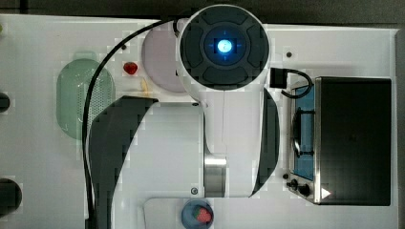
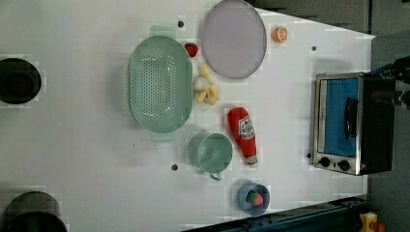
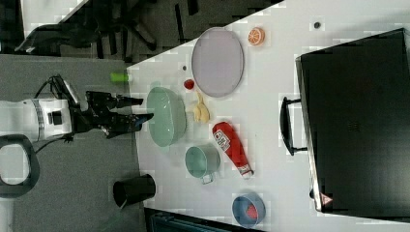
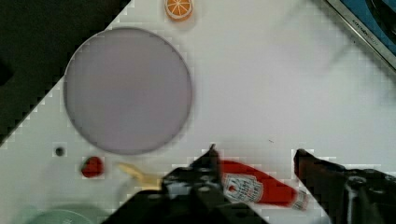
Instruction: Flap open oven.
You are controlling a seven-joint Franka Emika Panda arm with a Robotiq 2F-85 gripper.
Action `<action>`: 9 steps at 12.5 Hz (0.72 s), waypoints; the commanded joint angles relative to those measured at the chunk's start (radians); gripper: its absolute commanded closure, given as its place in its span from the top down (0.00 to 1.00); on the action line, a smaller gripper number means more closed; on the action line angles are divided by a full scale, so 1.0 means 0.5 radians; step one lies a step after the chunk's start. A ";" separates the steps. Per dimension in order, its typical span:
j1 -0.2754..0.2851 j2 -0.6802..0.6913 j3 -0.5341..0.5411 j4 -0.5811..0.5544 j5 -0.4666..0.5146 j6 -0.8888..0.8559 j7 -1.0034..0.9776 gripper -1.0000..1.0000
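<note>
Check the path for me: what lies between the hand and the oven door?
In the wrist view, the open hand hangs above the ketchup bottle. From there to the oven the white table is bare.

front of oven (image 2: 353, 123) — bare table (image 2: 290, 96) | nearest obstacle — ketchup bottle (image 2: 244, 134), well apart

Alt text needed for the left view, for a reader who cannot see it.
A closed toaster oven with a blue-tinted door sits at the left view's right on a white table. Nearby lie a green colander, grey plate, ketchup bottle and green cup.
</note>
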 commanded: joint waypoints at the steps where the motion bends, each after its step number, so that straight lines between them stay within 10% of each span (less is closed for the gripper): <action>1: -0.025 -0.386 -0.074 -0.084 0.000 -0.354 0.123 0.79; 5: -0.025 -0.386 -0.074 -0.084 0.000 -0.354 0.123 1.00; 9: -0.025 -0.386 -0.074 -0.084 0.000 -0.355 0.123 0.57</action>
